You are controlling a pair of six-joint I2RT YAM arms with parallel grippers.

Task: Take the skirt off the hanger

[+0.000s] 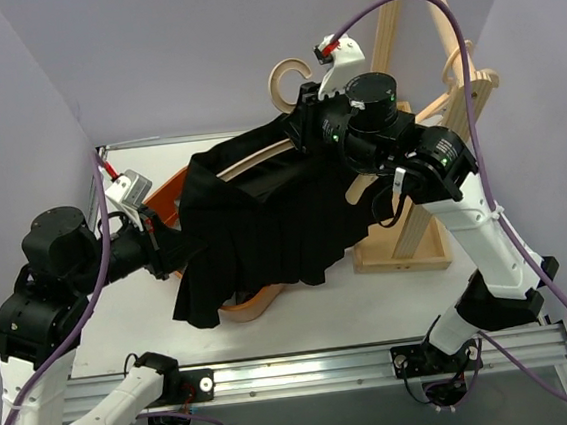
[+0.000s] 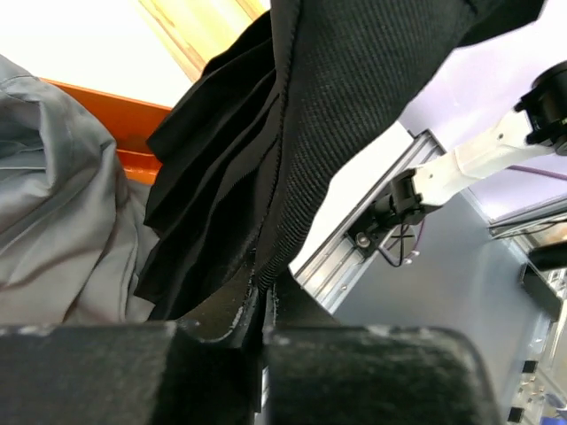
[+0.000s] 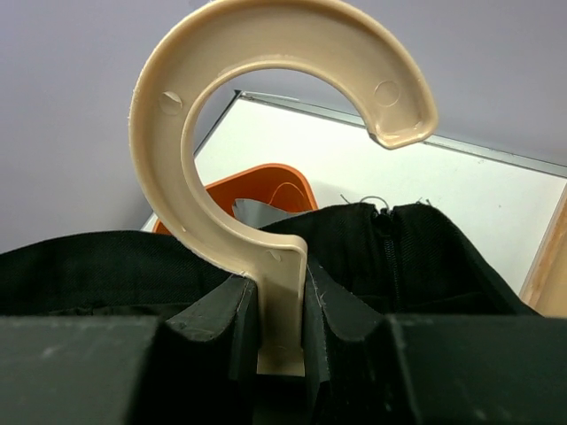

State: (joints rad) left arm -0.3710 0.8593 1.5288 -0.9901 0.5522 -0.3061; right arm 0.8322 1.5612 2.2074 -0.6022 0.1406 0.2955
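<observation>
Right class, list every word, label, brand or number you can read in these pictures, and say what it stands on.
No text can be read in any view.
The skirt, hanger and bin bear no print.
Any marks on the left arm or right arm are too small to read.

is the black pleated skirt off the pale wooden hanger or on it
On it: the black pleated skirt drapes over the pale wooden hanger, with its waistband bunched just under the hook.

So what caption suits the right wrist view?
Right gripper clamped on the hanger just below its hook, black skirt draped beneath.
</observation>
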